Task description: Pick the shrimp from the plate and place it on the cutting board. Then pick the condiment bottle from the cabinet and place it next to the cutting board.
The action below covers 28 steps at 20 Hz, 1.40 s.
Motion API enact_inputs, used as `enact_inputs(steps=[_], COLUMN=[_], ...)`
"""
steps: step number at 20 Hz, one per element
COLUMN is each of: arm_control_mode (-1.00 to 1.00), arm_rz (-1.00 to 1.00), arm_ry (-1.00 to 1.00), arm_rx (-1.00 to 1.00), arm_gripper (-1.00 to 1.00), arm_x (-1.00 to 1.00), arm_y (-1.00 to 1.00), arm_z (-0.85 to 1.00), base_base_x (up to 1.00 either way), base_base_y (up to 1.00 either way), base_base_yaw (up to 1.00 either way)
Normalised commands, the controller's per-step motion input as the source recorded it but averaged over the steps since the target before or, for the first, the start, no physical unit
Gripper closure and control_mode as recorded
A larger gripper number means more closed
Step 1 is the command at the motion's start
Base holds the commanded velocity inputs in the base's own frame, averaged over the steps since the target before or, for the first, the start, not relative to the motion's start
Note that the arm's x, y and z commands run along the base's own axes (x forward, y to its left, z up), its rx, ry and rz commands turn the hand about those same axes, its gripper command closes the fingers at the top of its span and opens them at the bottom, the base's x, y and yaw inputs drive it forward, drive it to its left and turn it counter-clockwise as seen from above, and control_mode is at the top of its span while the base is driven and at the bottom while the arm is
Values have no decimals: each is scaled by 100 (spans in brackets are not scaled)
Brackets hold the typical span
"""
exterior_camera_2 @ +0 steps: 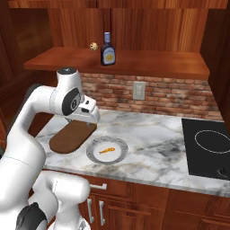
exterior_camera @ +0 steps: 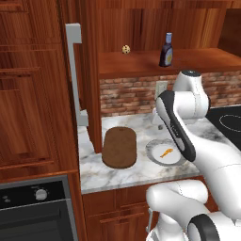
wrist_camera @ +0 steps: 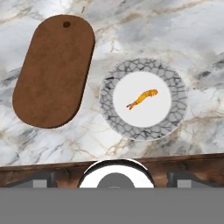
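Observation:
The tiny orange shrimp (wrist_camera: pixel 142 98) (exterior_camera: pixel 166 152) (exterior_camera_2: pixel 107 150) lies in the white centre of the grey-rimmed plate (wrist_camera: pixel 109 109) (exterior_camera: pixel 153 153) (exterior_camera_2: pixel 92 152). Left of the plate, the dark brown cutting board (wrist_camera: pixel 52 72) (exterior_camera: pixel 119 147) (exterior_camera_2: pixel 72 136) lies flat on the marble counter. My gripper (exterior_camera_2: pixel 92 117) hangs well above the board and plate, pointing down. Its fingertips (wrist_camera: pixel 41 179) stand wide apart at the bottom of the hand view, open and holding nothing. The dark condiment bottle (exterior_camera: pixel 166 51) (exterior_camera_2: pixel 107 50) stands upright on the cabinet shelf (exterior_camera: pixel 141 63) (exterior_camera_2: pixel 148 60).
A small beige speckled ball (exterior_camera: pixel 125 49) (exterior_camera_2: pixel 93 46) sits on the shelf left of the bottle. A black cooktop (exterior_camera: pixel 230 120) (exterior_camera_2: pixel 209 148) lies to the right. A tall door with a grey handle (exterior_camera: pixel 73 70) stands at the left, above an oven (exterior_camera: pixel 33 212).

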Motion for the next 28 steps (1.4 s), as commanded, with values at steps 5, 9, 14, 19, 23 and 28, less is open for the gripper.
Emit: enact_inputs(steps=[5,9,14,19,23,28], arm_control_mode=[-100,-100,-100,-100,-100,-100], arm_rz=[-8,-11,-13,-14,-13,-12], arm_ry=[0,0,0,0,0,0], arm_rx=[0,0,1,4,7,8], arm_gripper=[-100,-100,-100,-100,-100,-100], arm_x=[-1,0,0,0,0,0], arm_y=[-13,-15,-16,-14,-11,-10], arm_z=[-17,-15,-12,-10,-7,-9], base_base_x=[0,0,0,0,0,0], base_base_y=[0,0,0,0,0,0], base_base_yaw=[0,0,0,0,0,0])
